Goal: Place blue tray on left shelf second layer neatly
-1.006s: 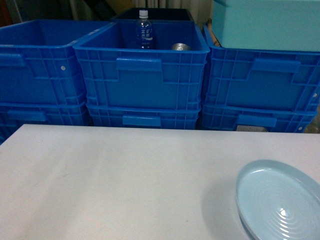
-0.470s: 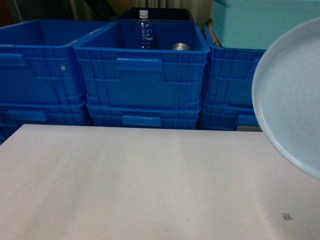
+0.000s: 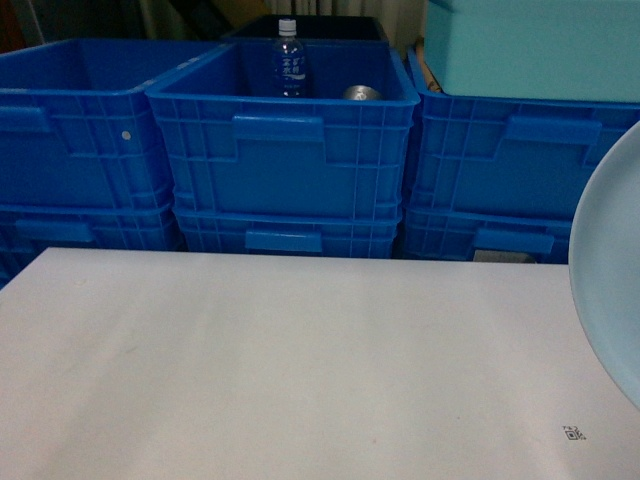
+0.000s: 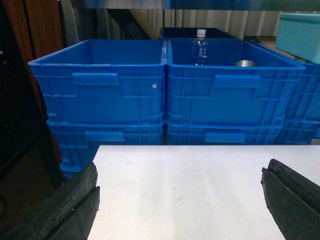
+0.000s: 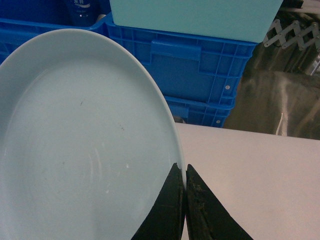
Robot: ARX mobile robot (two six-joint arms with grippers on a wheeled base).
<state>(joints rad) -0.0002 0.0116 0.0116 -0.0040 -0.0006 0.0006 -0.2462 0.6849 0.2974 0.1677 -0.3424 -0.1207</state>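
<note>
Blue tray is pinched at its rim by the right gripper, apparently lifted above the table. Left gripper is spread wide, with nothing between its fingers.

You have a white table in front of you. Behind its far edge, blue crates stand stacked in two layers. The middle top crate holds a water bottle beside a metal can. A turquoise box sits on the right stack.
</note>
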